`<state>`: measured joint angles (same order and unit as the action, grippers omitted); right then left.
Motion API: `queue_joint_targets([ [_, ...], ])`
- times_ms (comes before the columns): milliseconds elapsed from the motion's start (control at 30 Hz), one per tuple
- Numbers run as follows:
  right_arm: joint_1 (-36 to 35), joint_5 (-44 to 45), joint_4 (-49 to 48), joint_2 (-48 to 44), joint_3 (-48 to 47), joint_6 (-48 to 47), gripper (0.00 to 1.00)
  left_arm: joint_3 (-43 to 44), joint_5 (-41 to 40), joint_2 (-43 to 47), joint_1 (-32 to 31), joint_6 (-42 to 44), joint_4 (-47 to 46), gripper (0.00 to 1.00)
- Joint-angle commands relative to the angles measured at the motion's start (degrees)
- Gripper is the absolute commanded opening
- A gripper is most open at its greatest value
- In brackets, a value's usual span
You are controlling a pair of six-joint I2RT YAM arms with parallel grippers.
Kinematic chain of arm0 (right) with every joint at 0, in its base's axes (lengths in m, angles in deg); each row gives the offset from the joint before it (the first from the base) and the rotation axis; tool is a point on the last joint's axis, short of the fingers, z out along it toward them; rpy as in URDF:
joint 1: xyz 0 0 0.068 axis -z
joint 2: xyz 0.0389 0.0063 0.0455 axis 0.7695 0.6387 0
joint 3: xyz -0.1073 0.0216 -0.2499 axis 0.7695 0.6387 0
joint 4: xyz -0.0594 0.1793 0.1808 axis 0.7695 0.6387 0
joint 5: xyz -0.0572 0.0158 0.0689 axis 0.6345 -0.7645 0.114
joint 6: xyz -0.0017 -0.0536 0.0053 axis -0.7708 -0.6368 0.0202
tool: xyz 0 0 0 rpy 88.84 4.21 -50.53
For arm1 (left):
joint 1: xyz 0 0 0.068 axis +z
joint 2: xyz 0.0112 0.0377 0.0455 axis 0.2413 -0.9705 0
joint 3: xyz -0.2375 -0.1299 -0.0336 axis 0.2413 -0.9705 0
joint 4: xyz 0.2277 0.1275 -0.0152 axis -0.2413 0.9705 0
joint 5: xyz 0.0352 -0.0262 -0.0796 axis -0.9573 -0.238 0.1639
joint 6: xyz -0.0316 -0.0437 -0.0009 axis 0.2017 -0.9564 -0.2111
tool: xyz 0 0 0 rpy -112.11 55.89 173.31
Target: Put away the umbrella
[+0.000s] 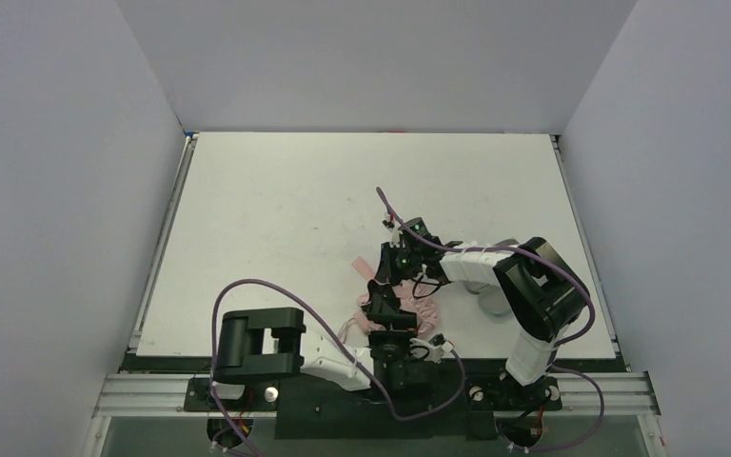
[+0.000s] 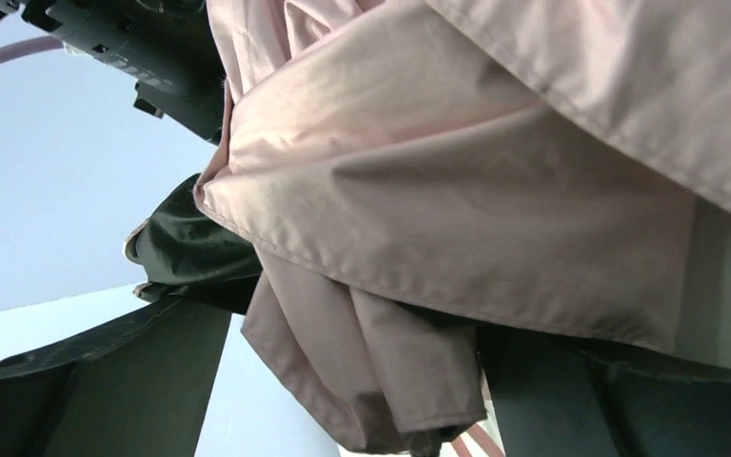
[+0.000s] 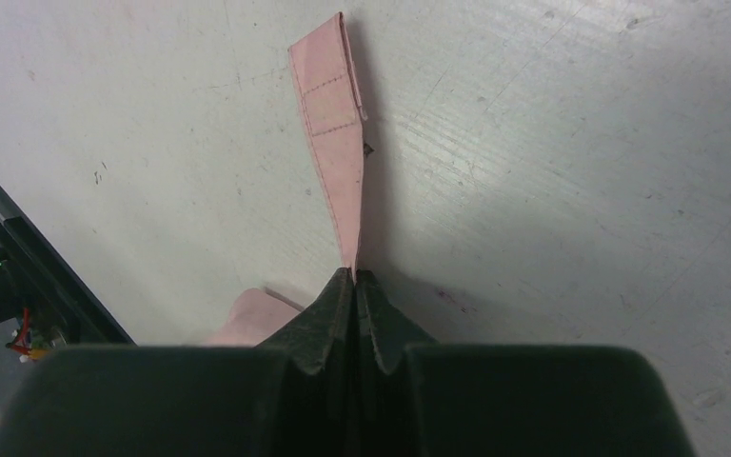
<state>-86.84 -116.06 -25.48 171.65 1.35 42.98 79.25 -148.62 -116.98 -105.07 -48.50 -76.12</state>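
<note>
1. Right, where things are: the umbrella [image 1: 407, 307] lies bunched on the desk [image 1: 295, 209] near its front edge, btwn my two arms. The canopy is loose, not rolled.
2. The right claw [image 3: 354, 286] has its tips pressed together on the strap [image 3: 331, 143], which runs out flat from them over the desk. The hold looks centred on the strap's width.
3. The left claw [image 2: 343, 357] has its fingers [image 2: 105, 381] wide apart. A fold of pink fabric hangs btwn them w/ a pale gap on one side, so nothing is clamped there.
4. My read: the step in hand is gathering the canopy so the strap can wrap round it. Far from done imo, since the fabric is slack everywhere.
5. To do it well, I'd bring the left claw in on the thick part of the bundle, close to the shaft. One loose flap won't do, as a single layer will prob slide out.
6. Close slow. The ribs are hidden under fabric in the left wrist view, so I can't tell where they sit and don't want to pinch one sideways.
7. Once the left claw has the bundle, the right pulls the strap w/ gentle tension only. A hard tug could drag the whole umbrella across the desk or slip the strap from the grip.
8. Watch the top view for an arm clash, as both wrists are v close over the fabric.
</note>
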Motion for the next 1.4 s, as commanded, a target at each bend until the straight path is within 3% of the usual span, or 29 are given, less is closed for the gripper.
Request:
queue_joint_targets([
  [0, -0.4, 2.7, -0.4, -0.2, 0.3, -1.1, 0.00, 3.8, 3.5, 4.3, 0.3, -9.1, 18.1, 0.96],
  [33, -0.4, 2.7, -0.3, -0.2, 0.2, -1.2, 0.00, 5.3, 6.2, 5.1, 0.3, -11.3, 22.4, 1.00],
  [100, -0.3, 2.7, -0.1, -0.2, -0.1, -1.3, 0.00, 7.4, 13.4, 7.7, 0.4, -13.6, 28.5, 0.97],
  [267, -0.3, 2.7, -0.2, -0.1, -0.9, -1.5, 0.00, 9.1, 26.8, 16.0, 0.2, -15.6, 34.2, 0.97],
  [467, -0.1, 2.4, -0.1, -0.1, -1.2, -1.4, 0.00, 8.4, 43.0, 25.5, 3.3, -21.6, 31.9, 0.97],
  [667, -0.2, 2.1, -0.2, -0.4, -1.5, -1.3, 0.00, 0.8, 58.1, 35.1, 16.6, -33.6, 20.7, 0.97],
  [867, -0.2, 1.9, 0.0, -0.5, -1.7, -1.3, 0.00, -8.4, 66.7, 39.4, 24.6, -41.0, 7.4, 0.97],
  [1033, -0.3, 2.0, -0.1, -0.3, -1.6, -1.3, 0.00, -12.1, 68.2, 37.0, 26.3, -41.9, -1.4, 0.97],
  [1367, -0.2, 1.8, -0.1, -0.5, -1.3, -1.4, 0.00, -9.7, 69.5, 26.7, 30.4, -39.3, -5.2, 0.97],
])
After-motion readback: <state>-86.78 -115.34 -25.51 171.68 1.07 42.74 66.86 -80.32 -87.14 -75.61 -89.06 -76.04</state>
